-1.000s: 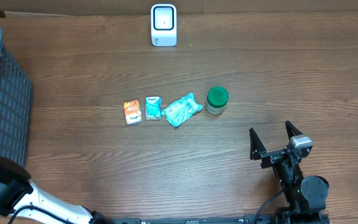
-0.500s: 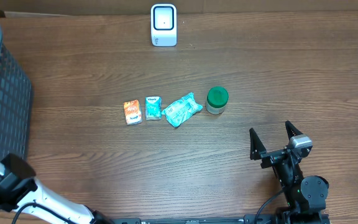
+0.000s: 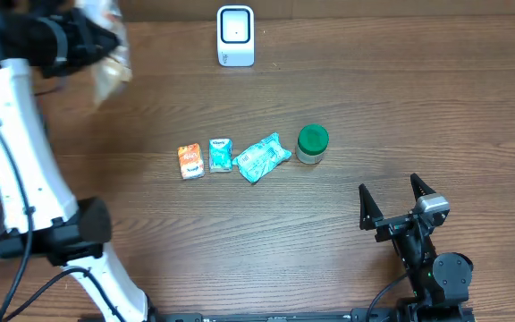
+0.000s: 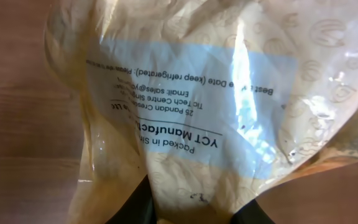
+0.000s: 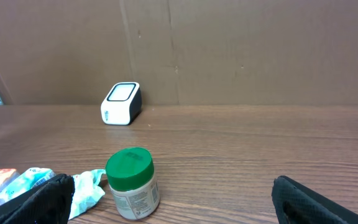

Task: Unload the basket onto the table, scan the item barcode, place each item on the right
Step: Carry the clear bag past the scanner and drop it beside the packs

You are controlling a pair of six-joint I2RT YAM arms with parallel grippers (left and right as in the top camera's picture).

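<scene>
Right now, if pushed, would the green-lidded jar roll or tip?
The green-lidded jar stands upright on its flat base, so it would probably slide, not roll. It looks squat, so tipping seems unlikely. Once knocked over, its round body could roll.

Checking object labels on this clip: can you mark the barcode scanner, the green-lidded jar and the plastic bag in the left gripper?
barcode scanner (image 3: 236, 36), overhead view, middle of its upper face.
green-lidded jar (image 3: 312, 139), overhead view, middle of the lid.
plastic bag (image 4: 185, 112), left wrist view, on its pale blue printed label.
</scene>
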